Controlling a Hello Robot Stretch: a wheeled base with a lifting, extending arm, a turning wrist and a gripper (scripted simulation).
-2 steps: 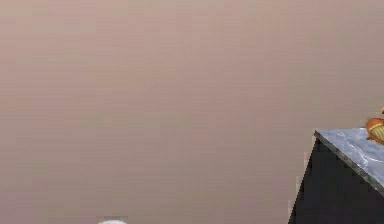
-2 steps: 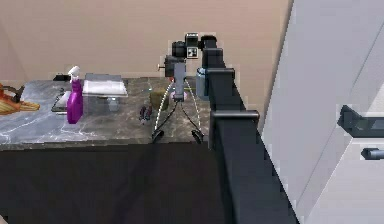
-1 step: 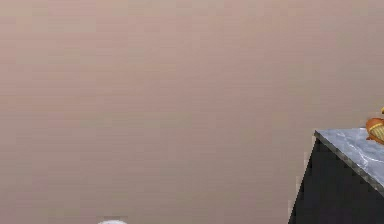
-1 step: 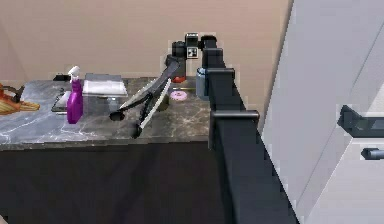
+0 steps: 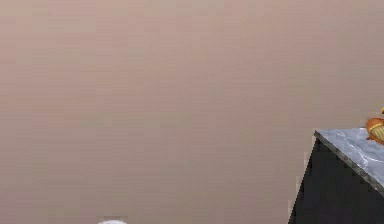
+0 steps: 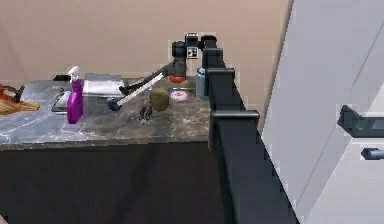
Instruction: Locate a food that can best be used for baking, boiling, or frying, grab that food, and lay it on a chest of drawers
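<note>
On your arm side view the pincer (image 6: pixel 128 98) shows against the marble surface (image 6: pixel 60 128), its thin fingers ending just right of the purple spray bottle (image 6: pixel 74 95). You cannot tell how the fingers are set, nor whether they have anything. The brownish round food (image 6: pixel 160 100) lies on the surface farther right of the bottle, near the fingers, with a red thing (image 6: pixel 178 77) and a pale pink disc (image 6: pixel 180 95) farther again from the bottle.
</note>
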